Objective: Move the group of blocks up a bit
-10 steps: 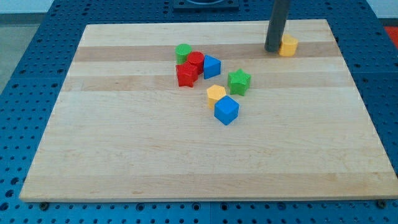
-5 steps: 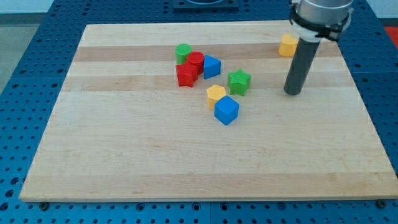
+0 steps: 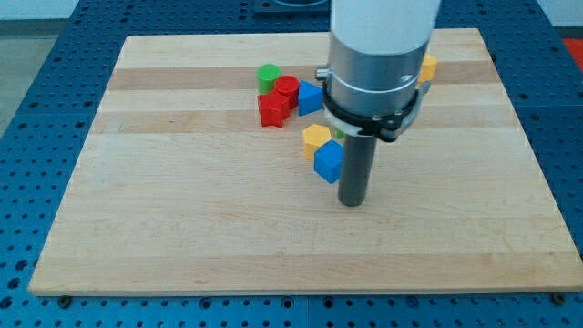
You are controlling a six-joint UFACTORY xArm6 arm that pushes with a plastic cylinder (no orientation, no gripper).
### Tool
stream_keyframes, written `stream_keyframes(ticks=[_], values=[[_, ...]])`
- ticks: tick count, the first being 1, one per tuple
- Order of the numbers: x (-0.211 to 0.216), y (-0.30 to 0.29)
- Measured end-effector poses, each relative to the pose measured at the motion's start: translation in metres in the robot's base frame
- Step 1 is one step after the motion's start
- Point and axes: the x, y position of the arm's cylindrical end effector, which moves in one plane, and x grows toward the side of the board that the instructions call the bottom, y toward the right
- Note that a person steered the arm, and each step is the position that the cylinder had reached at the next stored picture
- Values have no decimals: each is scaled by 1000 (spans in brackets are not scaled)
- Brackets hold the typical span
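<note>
Resting on the worktop point(image 3: 182, 237), my tip point(image 3: 352, 202) sits just lower right of the blue cube point(image 3: 328, 161); the block group lies up-left, mid-frame. No claw exists to open or close.

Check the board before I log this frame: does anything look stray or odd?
One yellow block sits alone near the view's top right, apart from the cluster. My tip rests just right of the lower blue cube.
</note>
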Motion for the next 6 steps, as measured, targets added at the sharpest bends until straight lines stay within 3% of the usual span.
stream_keyframes(ticks=[1,2,3,6], values=[[-12,-24],[-57,-24],[-91,1],[-117,44]])
